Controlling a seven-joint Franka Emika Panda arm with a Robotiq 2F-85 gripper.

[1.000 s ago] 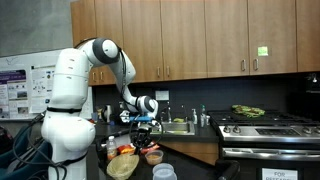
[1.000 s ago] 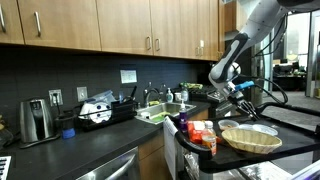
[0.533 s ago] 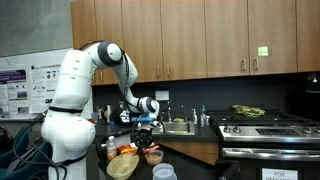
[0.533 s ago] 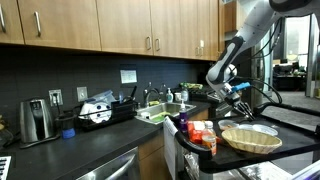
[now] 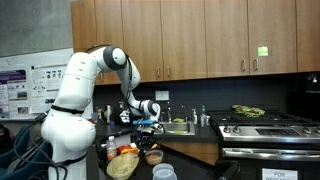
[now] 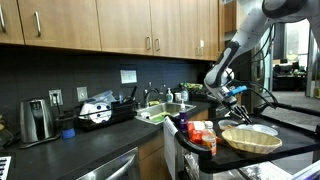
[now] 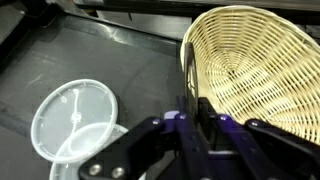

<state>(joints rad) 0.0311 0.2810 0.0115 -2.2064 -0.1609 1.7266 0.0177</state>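
Dark countertop (image 7: 120, 60) lies under me, wood cabinets behind. Over the last second my gripper (image 7: 196, 128) has drifted slightly sideways. That is only a repositioning: the wicker basket (image 7: 260, 75) and clear round lid (image 7: 72, 118) sit unmoved, either side below me. My jaws are drawn together (pinching anything? I cannot tell). The wall poster (image 5: 15, 85) and red packet (image 6: 200, 131) are too small to read.

White arm (image 5: 100, 62) arched forward, wrist (image 5: 147, 106) angled downward; fingers (image 7: 184, 118) seemingly closed, near together
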